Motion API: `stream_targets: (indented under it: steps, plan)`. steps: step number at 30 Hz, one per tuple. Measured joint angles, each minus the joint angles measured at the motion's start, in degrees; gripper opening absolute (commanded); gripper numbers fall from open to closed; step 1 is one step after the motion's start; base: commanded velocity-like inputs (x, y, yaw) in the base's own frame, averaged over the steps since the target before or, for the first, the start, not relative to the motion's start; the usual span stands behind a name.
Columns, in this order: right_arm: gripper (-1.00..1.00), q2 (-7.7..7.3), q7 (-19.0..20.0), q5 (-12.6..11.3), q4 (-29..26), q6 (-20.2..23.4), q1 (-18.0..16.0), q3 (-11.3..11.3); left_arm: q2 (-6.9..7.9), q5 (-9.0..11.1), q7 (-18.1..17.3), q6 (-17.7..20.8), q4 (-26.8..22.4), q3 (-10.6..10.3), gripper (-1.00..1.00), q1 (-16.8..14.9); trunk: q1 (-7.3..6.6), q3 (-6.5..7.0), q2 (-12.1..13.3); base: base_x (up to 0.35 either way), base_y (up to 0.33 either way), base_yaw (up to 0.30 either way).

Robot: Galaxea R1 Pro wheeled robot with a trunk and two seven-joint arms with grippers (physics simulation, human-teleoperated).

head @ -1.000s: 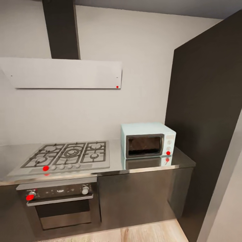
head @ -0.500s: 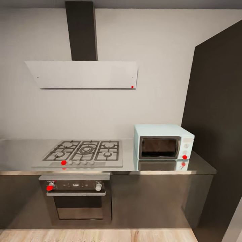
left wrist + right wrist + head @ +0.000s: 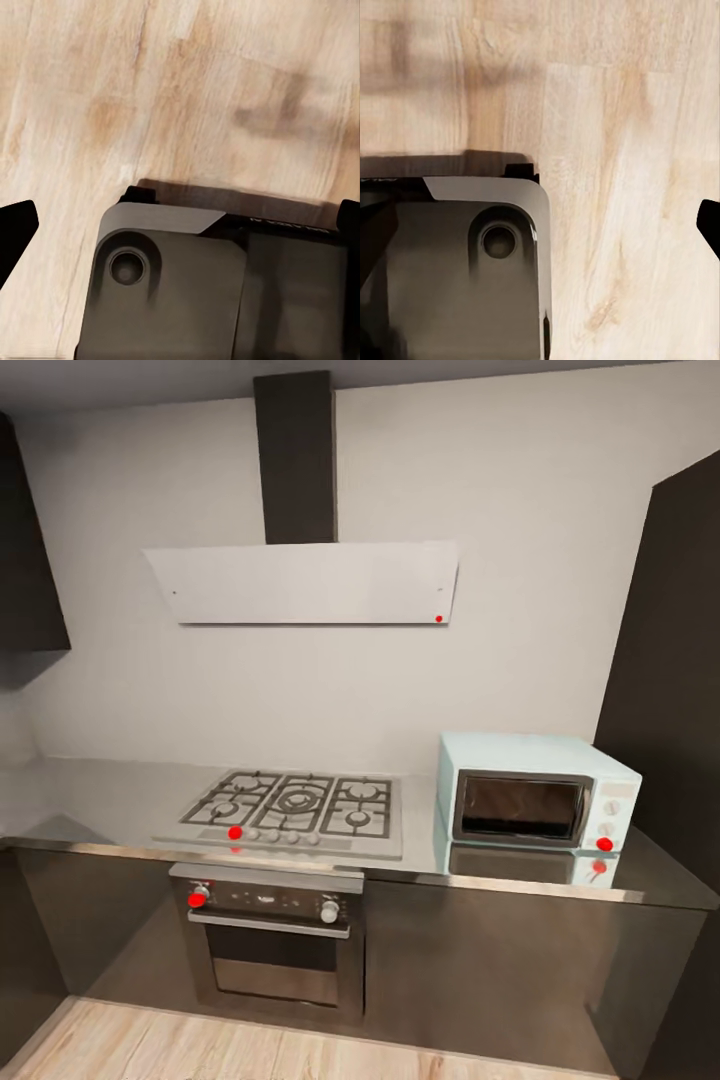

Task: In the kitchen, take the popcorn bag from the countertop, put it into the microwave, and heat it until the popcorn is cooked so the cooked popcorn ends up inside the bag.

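Left wrist view: the left gripper [image 3: 182,223] hangs over the robot's dark grey base [image 3: 172,300], which stands on a pale wood floor [image 3: 225,90]. Its black fingertips [image 3: 15,232] show at opposite edges of the picture, wide apart, with nothing between them.

Right wrist view: the right gripper [image 3: 544,225] hangs over the same base [image 3: 457,285] and floor [image 3: 622,112]. One fingertip [image 3: 711,225] is plain against the wood. The other seems to merge with the dark base, so the jaws read as spread and holding nothing.

Head view, with clock directions taken from the picture's centre:
- **Floor:** a strip of wood floor [image 3: 250,1045] lies nearest, at 6 o'clock.
- **Cabinets and oven:** behind the floor stand dark cabinet fronts [image 3: 500,970], with a built-in oven [image 3: 272,940] at 7 o'clock.
- **Countertop:** the steel countertop [image 3: 110,800] runs above them from 8 to 4 o'clock.
- **Hob:** a grated gas hob [image 3: 300,810] is set into the countertop just above the oven.
- **Microwave:** the mint-blue microwave [image 3: 535,805] stands on the countertop at 4 o'clock, just beside the hob and apart from it. Its dark glass door is shut, and its knobs [image 3: 607,815] are on the right-hand panel.
- **Tall cabinet:** a tall dark cabinet [image 3: 670,660] rises at 3 o'clock, past the microwave.
- **Wall and hood:** farthest is the white wall [image 3: 500,680], carrying a pale hood [image 3: 310,582] and its dark flue [image 3: 295,455] at 12 o'clock.
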Motion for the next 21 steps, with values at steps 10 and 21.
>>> stream_targets:
  steps: [10,21]
  plan:
    - [1.0,-0.12,0.0,0.0,0.0,-1.1,0.0,0.0,0.16,-0.1,0.1,0.4,-0.3,-0.1,1.0,0.0,0.0,0.0,0.0,0.0,0.0,0.003]
    - [1.0,3.54,0.0,0.3,-0.4,-1.5,0.0,-0.2,3.68,-0.6,0.3,0.3,-0.7,-0.3,1.0,0.0,0.0,0.0,0.0,0.0,0.0,0.0]
